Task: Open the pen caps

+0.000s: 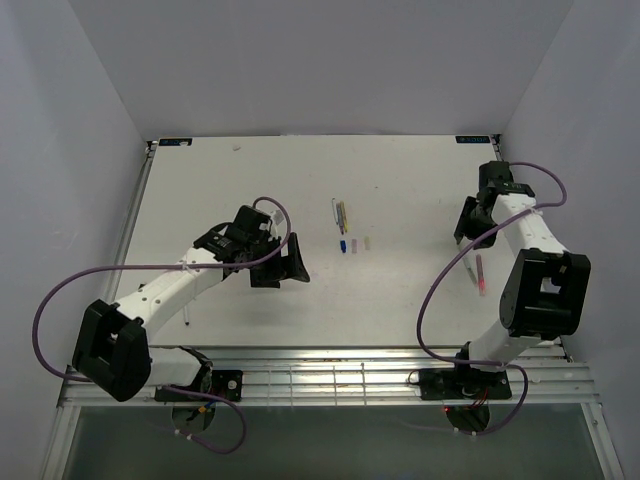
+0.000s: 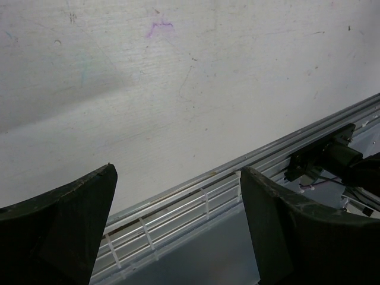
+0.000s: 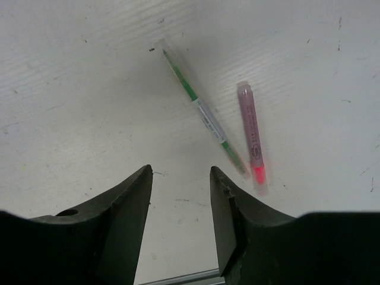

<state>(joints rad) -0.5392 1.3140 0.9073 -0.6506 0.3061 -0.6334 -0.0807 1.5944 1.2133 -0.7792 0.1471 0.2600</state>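
Right gripper (image 3: 179, 170): jaws spread apart, nothing between them, hanging over the table (image 3: 71, 89).
Green pen (image 3: 199, 110): lies flat just ahead of the right jaws, slanting away to their left.
Pink pen (image 3: 252, 136): lies flat beside the green pen, on its right, nearly meeting it at the near end.
Left gripper (image 2: 178, 169): jaws spread wide and empty, above bare table by the metal rail (image 2: 249, 157).
Other pens (image 1: 340, 215): a small bundle between the two grippers, well apart from both.
Caps (image 1: 354, 244): three short tubes in a row, blue, pink and pale, just beside the bundle's near end, off the pens.
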